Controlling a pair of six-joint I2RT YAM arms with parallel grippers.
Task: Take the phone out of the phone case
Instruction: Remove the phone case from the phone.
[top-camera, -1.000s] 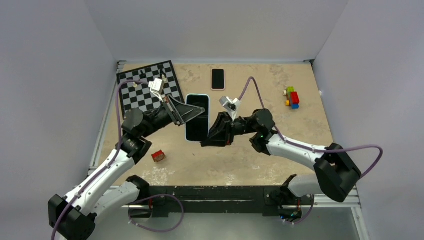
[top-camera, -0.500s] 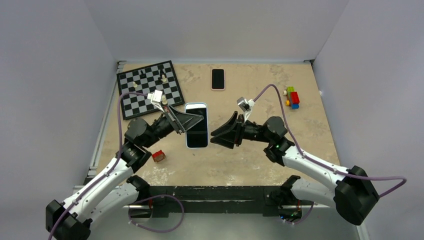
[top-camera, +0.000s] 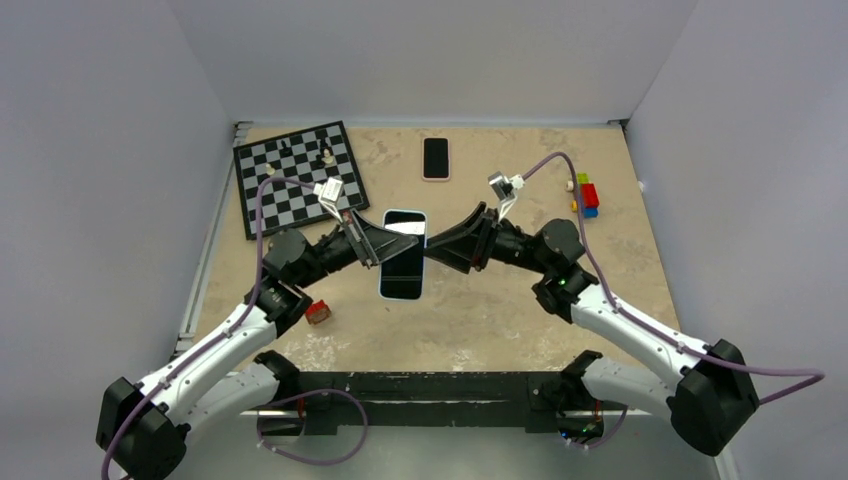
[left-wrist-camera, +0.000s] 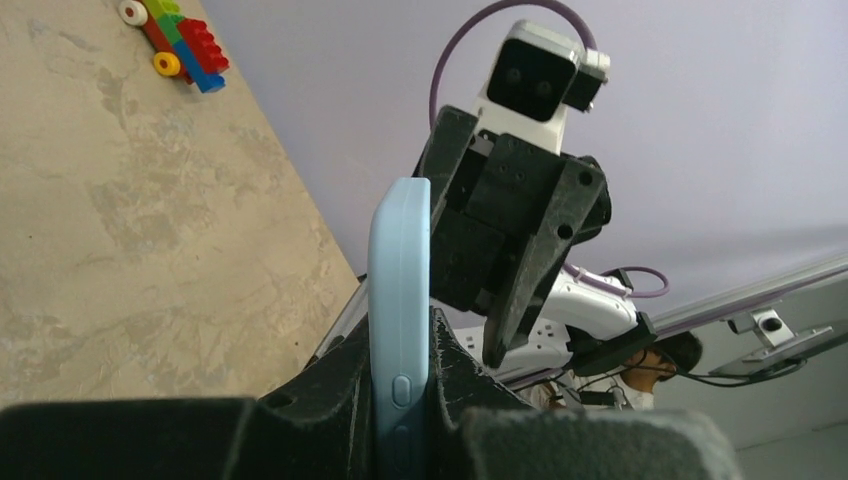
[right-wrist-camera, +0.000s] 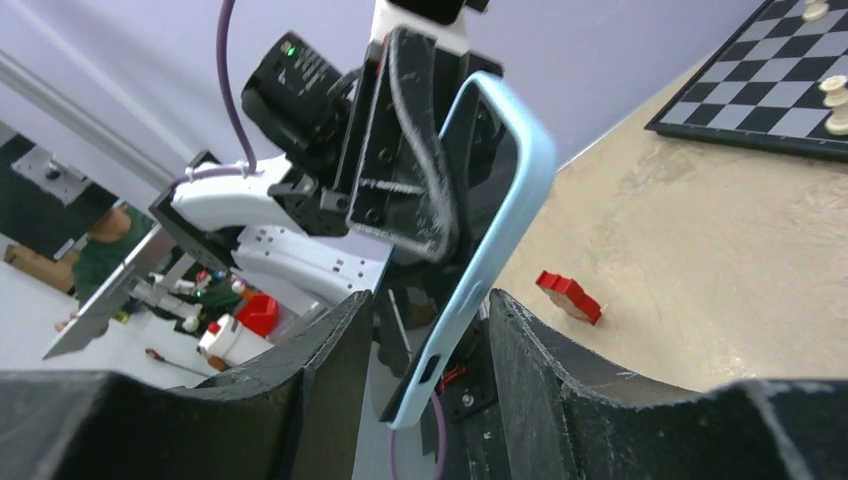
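Note:
The phone in a light blue case (top-camera: 403, 262) is held up off the table, screen dark. My left gripper (top-camera: 392, 240) is shut on its left side. In the left wrist view the case's edge (left-wrist-camera: 399, 280) with its side buttons stands pinched between my left gripper's (left-wrist-camera: 400, 372) fingers. My right gripper (top-camera: 438, 246) is open at the phone's right edge. In the right wrist view the case (right-wrist-camera: 495, 205) hangs tilted between my right gripper's (right-wrist-camera: 430, 305) spread fingers, with a gap on each side.
A chessboard (top-camera: 297, 175) with a few pieces lies at the back left. A second dark phone (top-camera: 435, 158) lies at the back centre. Coloured toy bricks (top-camera: 585, 193) sit at the back right. A small red block (top-camera: 317, 312) lies near the left arm.
My left gripper has lowered the phone a little. My right gripper pulled back to the right, then came up to the phone's right edge, jaws spread around it.

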